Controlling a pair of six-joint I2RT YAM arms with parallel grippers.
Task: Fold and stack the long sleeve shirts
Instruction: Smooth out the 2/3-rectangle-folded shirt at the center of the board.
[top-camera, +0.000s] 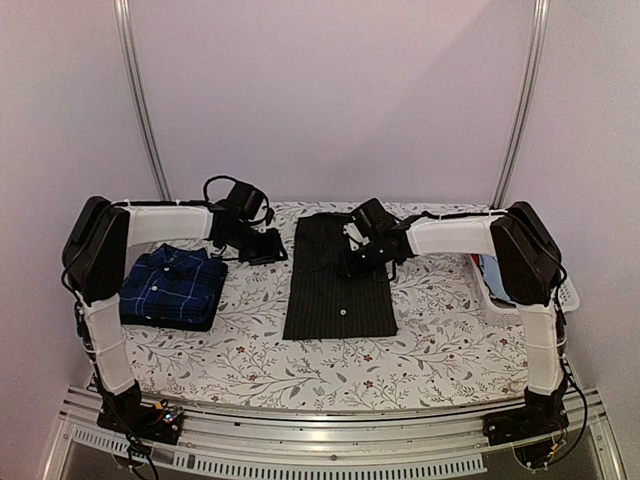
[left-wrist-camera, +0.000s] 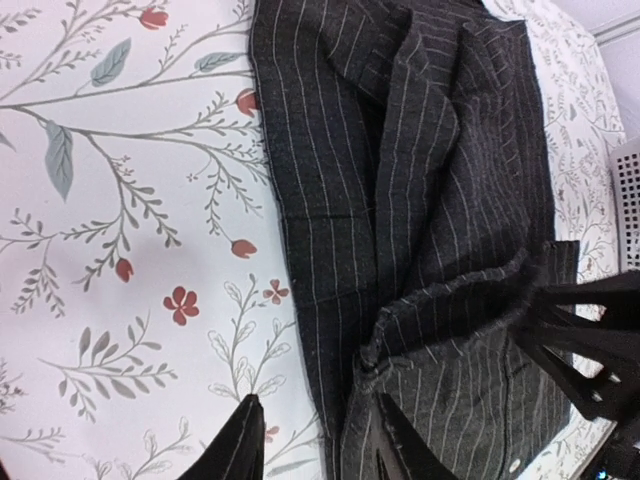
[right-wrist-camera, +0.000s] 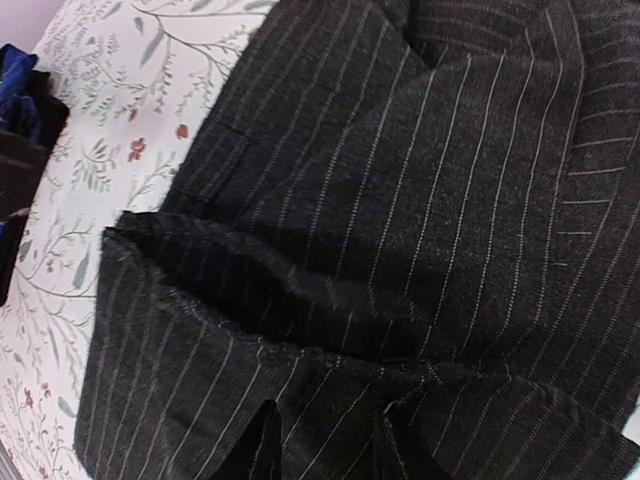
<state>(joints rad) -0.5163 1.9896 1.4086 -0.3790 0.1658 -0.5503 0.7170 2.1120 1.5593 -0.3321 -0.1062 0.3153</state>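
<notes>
The black shirt (top-camera: 340, 285) lies in the middle of the worktop (top-camera: 440, 330). Its collar is at the far end. Its sides look tucked in, so it is long and thin. I think that is to make it as narrow as the pile it must join.

The navy shirt (top-camera: 170, 285) sits at the left, well apart from the black one. It is folded into a neat block, already at the top of the stack.

The left end effector (left-wrist-camera: 320, 445) hangs low at the far left edge of the black shirt. Its fingers are apart and hold nothing. The right end effector (right-wrist-camera: 330, 450) is over the far right part. Its fingers are apart too, and the cloth under them looks loose, not pinched. A bumpy fold of cloth sits up between them.

I think both wait at the collar end so they can bring it to the near end together.
</notes>
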